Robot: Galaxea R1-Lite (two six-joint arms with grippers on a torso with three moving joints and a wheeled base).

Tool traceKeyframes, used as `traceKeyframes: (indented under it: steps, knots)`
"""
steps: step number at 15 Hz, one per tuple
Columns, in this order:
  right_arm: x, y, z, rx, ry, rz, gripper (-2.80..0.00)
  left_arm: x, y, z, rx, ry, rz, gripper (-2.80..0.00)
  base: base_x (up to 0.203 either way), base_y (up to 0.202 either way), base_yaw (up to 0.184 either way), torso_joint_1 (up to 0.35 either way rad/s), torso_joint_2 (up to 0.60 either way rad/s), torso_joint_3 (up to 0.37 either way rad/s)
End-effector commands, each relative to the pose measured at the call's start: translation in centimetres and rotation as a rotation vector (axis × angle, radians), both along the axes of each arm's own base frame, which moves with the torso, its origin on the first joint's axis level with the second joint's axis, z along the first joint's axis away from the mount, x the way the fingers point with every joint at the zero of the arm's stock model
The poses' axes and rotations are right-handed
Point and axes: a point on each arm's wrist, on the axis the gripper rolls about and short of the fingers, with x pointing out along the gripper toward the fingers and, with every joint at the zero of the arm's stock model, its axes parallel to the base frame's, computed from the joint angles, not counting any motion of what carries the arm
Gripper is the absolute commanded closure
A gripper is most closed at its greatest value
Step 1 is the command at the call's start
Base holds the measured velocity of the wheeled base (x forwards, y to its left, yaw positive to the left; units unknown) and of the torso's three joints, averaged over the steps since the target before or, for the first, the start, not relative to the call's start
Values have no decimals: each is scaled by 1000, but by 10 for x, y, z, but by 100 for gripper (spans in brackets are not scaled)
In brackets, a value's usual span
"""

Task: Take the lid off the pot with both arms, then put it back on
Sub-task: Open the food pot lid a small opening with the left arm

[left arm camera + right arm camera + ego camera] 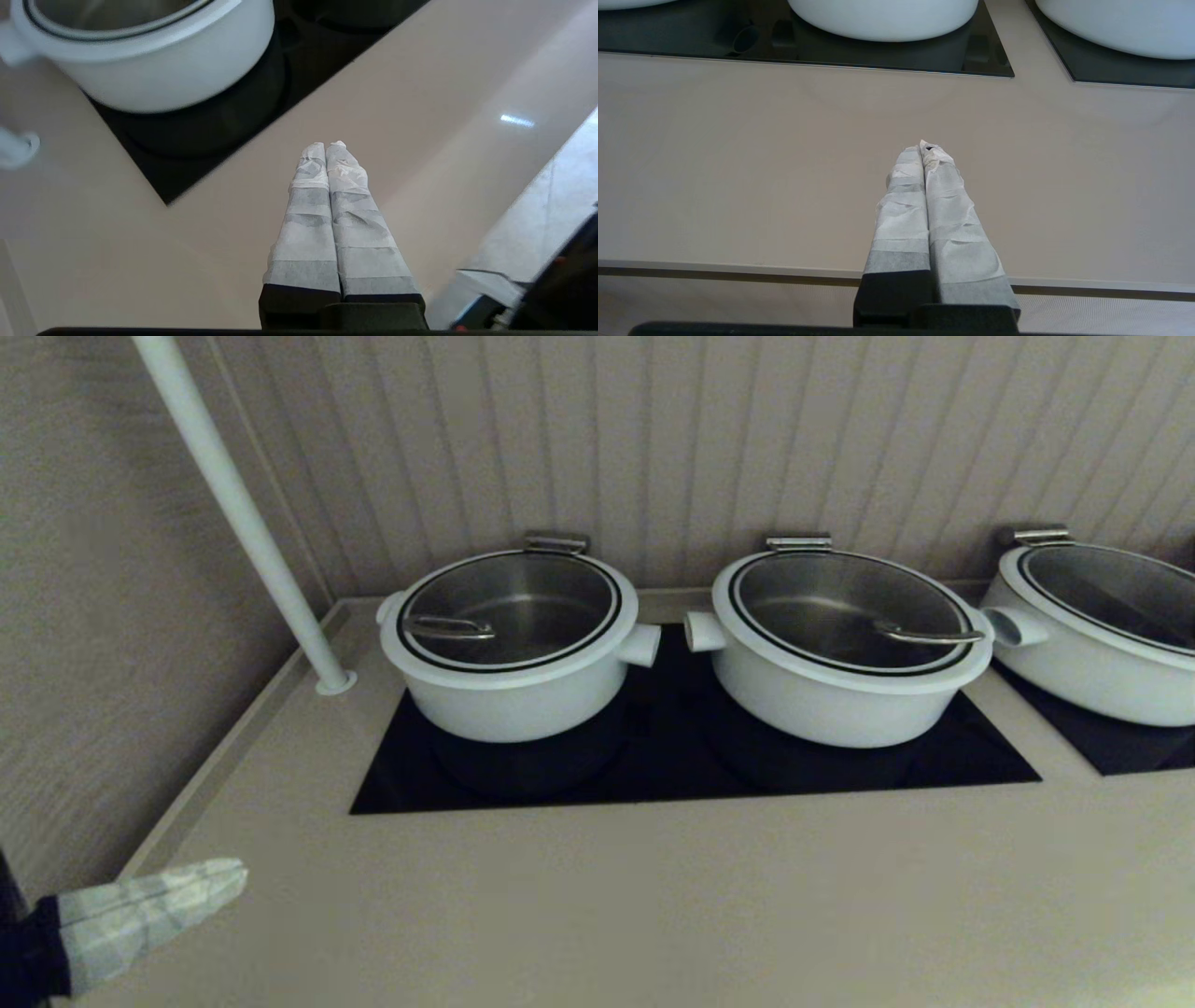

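The pot (509, 695) is the leftmost white pot, standing on the black cooktop (672, 761). Its glass lid (512, 609) lies closed on it, with a steel wire handle (450, 628) near its left edge and a hinge (555, 542) at the rear. My left gripper (229, 875) is shut and empty over the counter's front left corner, well short of the pot. The left wrist view shows that gripper (325, 145) with the pot (154, 70) ahead. My right gripper (923, 147) is shut and empty above the counter's front edge; it is out of the head view.
A like pot (840, 681) with its lid handle on the right stands in the middle, a third pot (1102, 635) at the far right. A white pole (243, 513) rises from the counter left of the pots. Panelled wall stands close behind. The counter's front edge (738, 269) shows in the right wrist view.
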Motion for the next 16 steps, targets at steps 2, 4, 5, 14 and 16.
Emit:
traceKeyframes:
  steps: [2, 4, 5, 14, 16]
  knots:
    - [0, 0, 0, -1, 0, 1, 0, 27, -6, -5, 12, 41, -38, 0, 0, 0, 0, 0, 0, 0]
    - [0, 0, 0, -1, 0, 1, 0, 46, -12, -5, 13, 23, -71, 0, 0, 0, 0, 0, 0, 0]
    - [0, 0, 0, -1, 0, 0, 0, 55, -17, -6, 13, 15, -93, 0, 0, 0, 0, 0, 0, 0]
    - [0, 0, 0, -1, 0, 1, 0, 103, -55, -17, 38, -29, -75, 0, 0, 0, 0, 0, 0, 0]
    - [0, 0, 0, -1, 0, 1, 0, 114, -60, -21, 31, -45, -78, 0, 0, 0, 0, 0, 0, 0]
